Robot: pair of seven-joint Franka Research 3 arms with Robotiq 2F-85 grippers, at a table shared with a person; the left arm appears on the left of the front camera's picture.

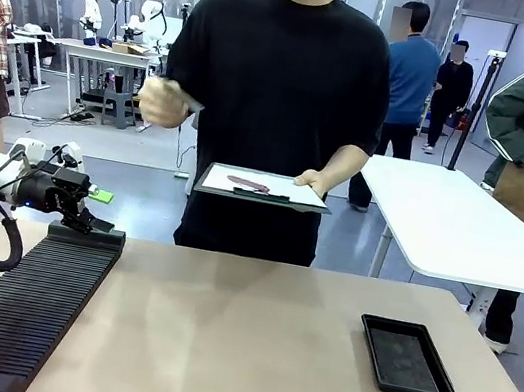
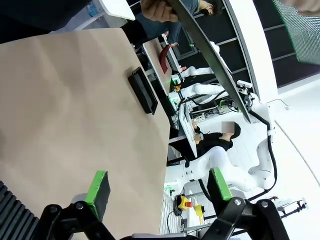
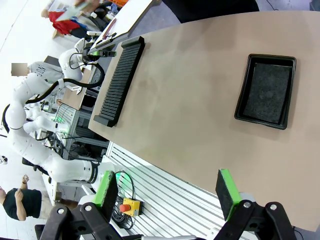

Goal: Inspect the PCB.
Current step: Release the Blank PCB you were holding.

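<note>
1. Right gripper (image 3: 167,187) hangs above the table's (image 1: 244,355) near edge, fingers spread, empty.
2. A black slotted rack (image 1: 13,315) lies near left and a black tray (image 1: 408,358) to the right.
3. Left gripper (image 1: 97,211) sits at the rack's far end, spread wide, empty.
4. Beyond the table, a person holds a clipboard (image 1: 263,188) in one hand, with the green PCB (image 2: 300,27) raised in the other hand (image 1: 162,102).

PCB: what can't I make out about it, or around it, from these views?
Left wrist view: the PCB is cut off by the top right corner; a speckled green patch shows, no parts readable.
Front view: the person's raised hand is motion-blurred; what it holds cannot be told.
Front view: the clipboard is seen nearly edge-on; any writing on its paper is illegible.
</note>
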